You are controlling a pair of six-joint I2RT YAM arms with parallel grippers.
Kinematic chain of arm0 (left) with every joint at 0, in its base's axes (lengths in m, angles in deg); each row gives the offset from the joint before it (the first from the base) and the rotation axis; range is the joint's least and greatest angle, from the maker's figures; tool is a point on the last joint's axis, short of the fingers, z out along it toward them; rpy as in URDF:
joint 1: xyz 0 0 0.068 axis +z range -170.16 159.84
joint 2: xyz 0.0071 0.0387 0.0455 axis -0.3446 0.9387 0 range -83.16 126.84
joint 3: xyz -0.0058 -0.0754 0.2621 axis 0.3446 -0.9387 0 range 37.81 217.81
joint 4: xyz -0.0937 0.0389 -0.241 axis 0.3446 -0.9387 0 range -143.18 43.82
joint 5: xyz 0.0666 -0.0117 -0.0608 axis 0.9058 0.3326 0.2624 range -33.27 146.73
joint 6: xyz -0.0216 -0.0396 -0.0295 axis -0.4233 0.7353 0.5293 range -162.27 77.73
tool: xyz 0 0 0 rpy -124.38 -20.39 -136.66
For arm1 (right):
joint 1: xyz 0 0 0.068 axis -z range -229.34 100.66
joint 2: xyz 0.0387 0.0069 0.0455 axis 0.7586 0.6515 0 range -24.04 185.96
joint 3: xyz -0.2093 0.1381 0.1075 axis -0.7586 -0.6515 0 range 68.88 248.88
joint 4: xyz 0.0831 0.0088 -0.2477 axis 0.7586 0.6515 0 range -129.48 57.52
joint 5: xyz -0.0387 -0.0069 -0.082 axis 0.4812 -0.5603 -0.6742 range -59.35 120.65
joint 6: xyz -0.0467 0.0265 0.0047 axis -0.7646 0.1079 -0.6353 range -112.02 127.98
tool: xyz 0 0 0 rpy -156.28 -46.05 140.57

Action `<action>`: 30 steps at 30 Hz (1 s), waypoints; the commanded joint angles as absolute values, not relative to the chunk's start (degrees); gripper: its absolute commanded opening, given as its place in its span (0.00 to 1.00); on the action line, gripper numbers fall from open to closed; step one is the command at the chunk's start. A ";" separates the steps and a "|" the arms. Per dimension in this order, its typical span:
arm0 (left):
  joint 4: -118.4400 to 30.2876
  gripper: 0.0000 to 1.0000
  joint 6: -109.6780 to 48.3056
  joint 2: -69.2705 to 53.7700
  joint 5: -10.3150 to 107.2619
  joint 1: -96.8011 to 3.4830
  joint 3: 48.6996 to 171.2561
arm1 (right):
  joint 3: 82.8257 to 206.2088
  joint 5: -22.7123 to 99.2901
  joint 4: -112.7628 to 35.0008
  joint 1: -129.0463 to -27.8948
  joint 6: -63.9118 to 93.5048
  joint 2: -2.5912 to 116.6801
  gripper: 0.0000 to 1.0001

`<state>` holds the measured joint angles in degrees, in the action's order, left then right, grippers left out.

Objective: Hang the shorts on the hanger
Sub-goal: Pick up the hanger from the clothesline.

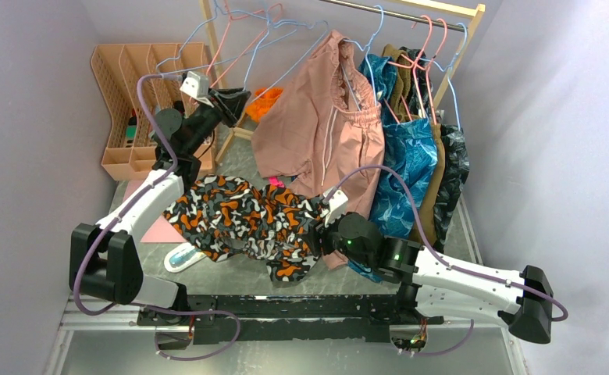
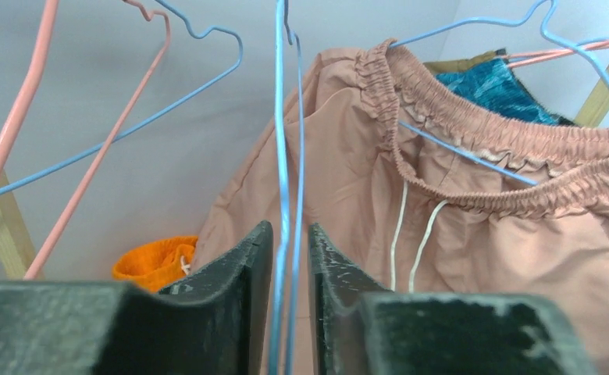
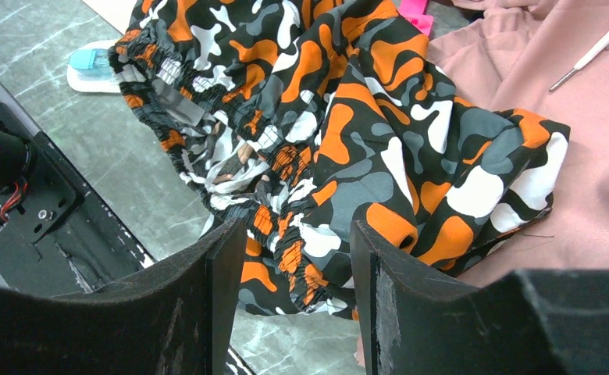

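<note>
Directly beneath the right tool, at the near edge of the counter, lie the shorts. They are heaped loosely, and their long axis runs away to that tool's left, towards the left arm's base. The right tool's jaws are part shut on a bunched fold near the elastic waistband, likely holding it. This arm is much the nearer of the two to the garment.

Just left of the tool, beyond the fabric, a small blue-and-white object rests on the counter. Just to its right, the hem of a dusty-pink garment touches the shorts.

Farther off and well above, the left tool is raised at the clothes rack, with the thin blue wire of the hanger running upright through its narrow gap. I cannot tell whether the jaws pinch the wire or merely flank it.

The coming move seems to turn on this gap: shorts low and near, hanger high, far and to the left.

Past the left tool hang pink hangers to its left, and an orange cloth sits low. To its right the pink garment's waistband crowds close, likely the main obstruction. A blue leaf-print garment hangs beyond that.
</note>
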<state>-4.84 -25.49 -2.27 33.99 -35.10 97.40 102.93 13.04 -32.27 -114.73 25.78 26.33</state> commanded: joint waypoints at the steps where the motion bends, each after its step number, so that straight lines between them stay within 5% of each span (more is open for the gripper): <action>1: -5.94 0.37 -28.03 -2.78 32.63 -35.45 98.44 | 102.67 11.84 -32.09 -115.08 25.84 25.56 0.55; 5: -10.17 0.57 -31.50 -4.14 31.35 -35.45 98.97 | 103.24 12.09 -31.75 -115.01 25.67 25.58 0.55; 10: -14.30 0.66 -34.24 -4.37 29.02 -35.45 102.67 | 103.53 12.36 -31.95 -115.01 25.38 25.70 0.55; 30: -17.02 0.69 -28.75 5.64 29.02 -37.20 119.99 | 102.11 12.93 -32.49 -115.00 26.04 23.91 0.55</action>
